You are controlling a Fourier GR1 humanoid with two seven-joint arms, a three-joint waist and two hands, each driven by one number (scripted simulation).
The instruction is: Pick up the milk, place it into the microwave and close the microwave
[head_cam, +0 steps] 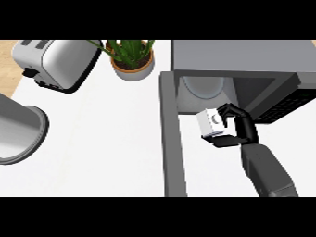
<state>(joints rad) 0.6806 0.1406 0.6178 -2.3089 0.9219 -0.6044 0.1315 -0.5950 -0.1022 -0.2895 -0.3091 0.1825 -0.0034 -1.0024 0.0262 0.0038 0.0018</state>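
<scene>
A small white milk carton (209, 121) hangs just in front of the microwave's (256, 58) open mouth, tilted a little. My right hand (237, 128) is shut on it, fingers curled round its right side and thumb under it. Inside the microwave a round glass turntable (205, 87) shows. The microwave's door (173, 139) stands swung wide open, running toward the view's lower edge left of the carton. My left hand does not show.
A silver toaster (56, 62) stands at the back left. A potted green plant (131, 59) sits beside it. A large grey metal cylinder (9, 125) lies at the left edge. White counter (98, 152) stretches between these and the door.
</scene>
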